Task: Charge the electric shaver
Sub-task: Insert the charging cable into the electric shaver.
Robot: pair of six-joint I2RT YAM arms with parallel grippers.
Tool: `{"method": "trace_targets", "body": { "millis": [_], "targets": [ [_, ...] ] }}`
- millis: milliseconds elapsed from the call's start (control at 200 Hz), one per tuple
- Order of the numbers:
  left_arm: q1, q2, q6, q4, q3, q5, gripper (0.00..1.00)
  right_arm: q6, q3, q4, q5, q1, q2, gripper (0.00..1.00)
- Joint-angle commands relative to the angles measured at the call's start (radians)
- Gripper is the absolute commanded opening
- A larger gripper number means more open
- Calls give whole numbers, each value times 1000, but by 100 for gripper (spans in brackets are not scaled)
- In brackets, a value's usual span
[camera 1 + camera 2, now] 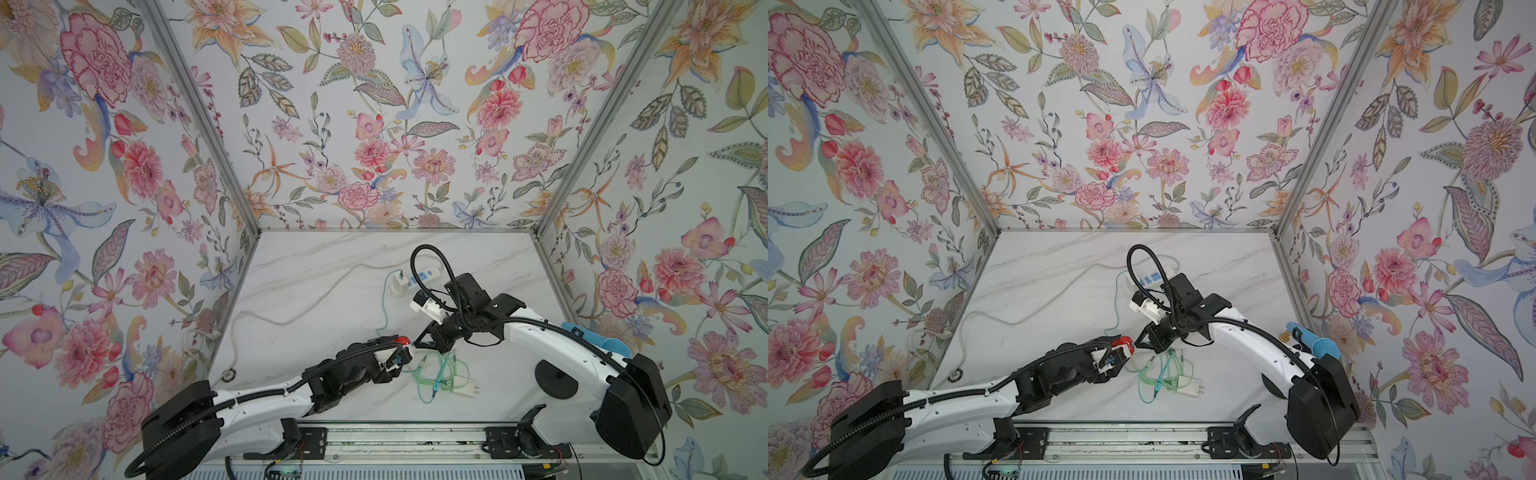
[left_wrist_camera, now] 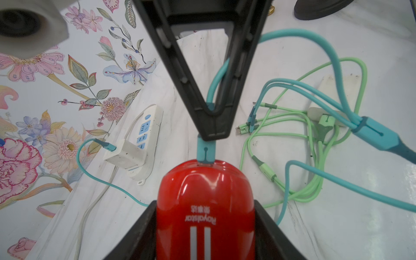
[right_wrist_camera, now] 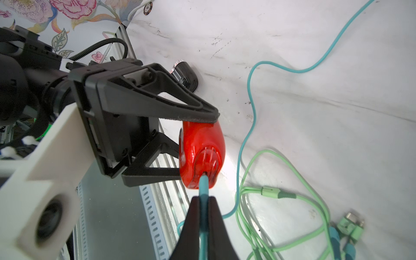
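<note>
I've got the red shaver [image 2: 206, 184] in my left pincer [image 3: 198, 146], gripped across its sides. It is held over the desk [image 1: 332, 257] near the front middle, with its base turned toward the right arm. The plug of the teal lead [image 2: 206, 153] meets the socket in that base. The right wrist view shows its teal housing at the opening, but I cannot tell whether it is fully home. My right pincer [image 2: 212, 128] is clenched on that lead just behind the plug, with the cord running out between the tight jaws. The lead arcs over to a teal splitter [image 2: 371, 132] where other branches join. Farther back, a teal cord is plugged into a white adapter [image 2: 125, 154], which sits in the white power strip [image 2: 146, 126]. A tangle of green cables [image 2: 304, 126] lies on the marble near the shaver, on the right arm's side. A second white adapter [image 1: 467, 389] lies at its edge.
</note>
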Motion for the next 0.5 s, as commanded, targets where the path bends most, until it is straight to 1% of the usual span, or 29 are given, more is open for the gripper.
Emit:
{"method": "trace_targets", "body": {
  "millis": [0,350,495],
  "targets": [
    [8,-3,-30,129,-2,-11,0,-4,9,16,-19,17,25,1],
    [8,3,-45,243,-10,5,0,-4,-11,83,-53,22,57,0],
    [8,9,-46,259,-3,16,0,0,-12,101,-55,29,83,0]
  ]
}}
